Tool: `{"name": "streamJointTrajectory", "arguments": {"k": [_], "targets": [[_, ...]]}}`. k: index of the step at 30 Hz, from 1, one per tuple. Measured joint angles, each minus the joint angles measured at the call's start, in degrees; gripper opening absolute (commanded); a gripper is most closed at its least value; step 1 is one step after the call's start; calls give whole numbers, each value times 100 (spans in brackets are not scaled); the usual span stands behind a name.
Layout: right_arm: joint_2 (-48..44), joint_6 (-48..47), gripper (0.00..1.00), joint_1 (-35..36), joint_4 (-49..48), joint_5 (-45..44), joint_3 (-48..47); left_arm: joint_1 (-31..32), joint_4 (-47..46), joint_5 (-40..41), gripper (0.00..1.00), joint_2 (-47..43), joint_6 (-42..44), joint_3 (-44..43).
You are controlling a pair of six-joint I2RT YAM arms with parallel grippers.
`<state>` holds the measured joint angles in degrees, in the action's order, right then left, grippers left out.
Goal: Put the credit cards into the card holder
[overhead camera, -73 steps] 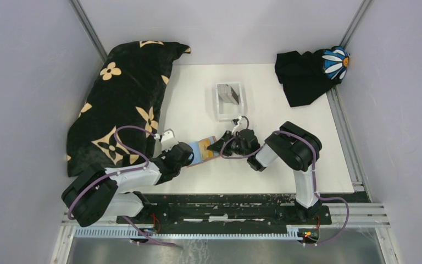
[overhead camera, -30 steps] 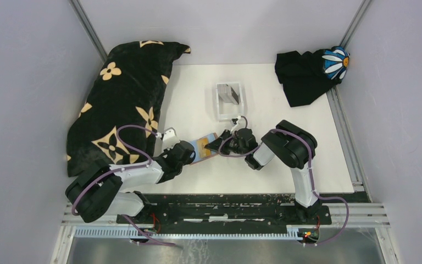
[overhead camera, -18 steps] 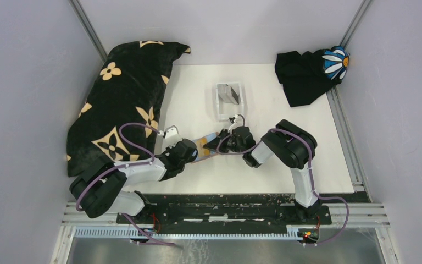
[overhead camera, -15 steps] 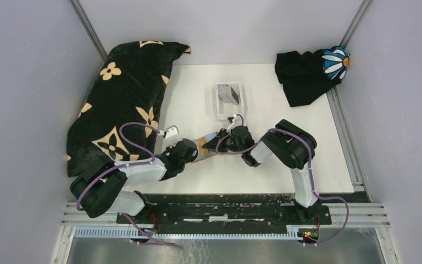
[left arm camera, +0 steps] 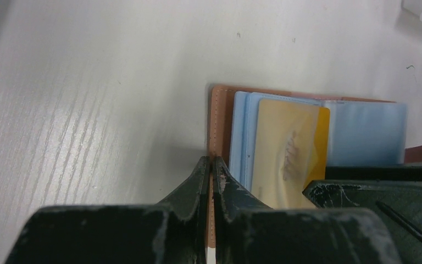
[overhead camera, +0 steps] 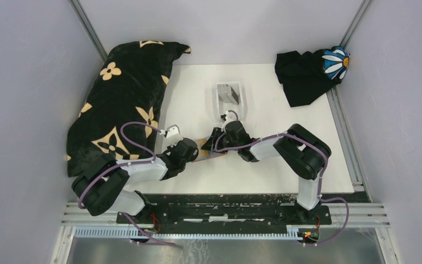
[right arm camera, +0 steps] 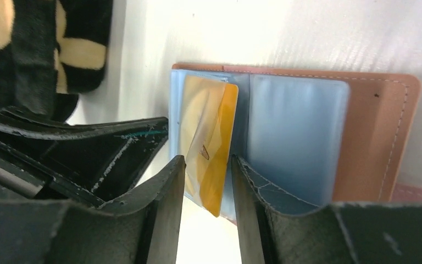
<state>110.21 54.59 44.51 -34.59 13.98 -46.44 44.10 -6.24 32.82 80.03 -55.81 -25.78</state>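
The tan leather card holder [left arm camera: 217, 118] lies open on the white table, its clear blue sleeves [left arm camera: 365, 132] facing up. My left gripper [left arm camera: 211, 165] is shut on its near tan edge. A gold-yellow credit card [right arm camera: 209, 132] sits partly inside a sleeve and sticks out toward my right gripper [right arm camera: 207, 165]. That gripper is open, with one finger on each side of the card's free end. From above, both grippers meet at the card holder [overhead camera: 209, 147]. A dark grey credit card [overhead camera: 231, 92] leans inside the white tray [overhead camera: 220, 110].
A black cushion with cream flowers [overhead camera: 123, 99] fills the table's left side, close to the left arm. A black cloth with a daisy patch [overhead camera: 307, 74] lies in the far right corner. The white tray stands just beyond the card holder.
My right gripper has opened and let go of the gold card, which stays in the sleeve. The right gripper turned a little; the left gripper kept its hold.
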Motion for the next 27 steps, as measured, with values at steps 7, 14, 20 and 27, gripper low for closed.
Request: {"name": "streamJointTrajectory", "arguments": {"k": [7,14,20,27], "targets": [[-566,-699,47,28,1274,-369,-74,0,-129,-61,8,46,0,2],[-1064,-1311,48,28,2302,-809,-225,0,-260,-190,8,72,0,15],[-1392,-1814,48,28,2994,-1187,-691,0,-262,-192,8,35,4,35],[-1427,-2465,49,7,3679,-1862,-1845,0,-208,-308,11,-66,24,74]]}}
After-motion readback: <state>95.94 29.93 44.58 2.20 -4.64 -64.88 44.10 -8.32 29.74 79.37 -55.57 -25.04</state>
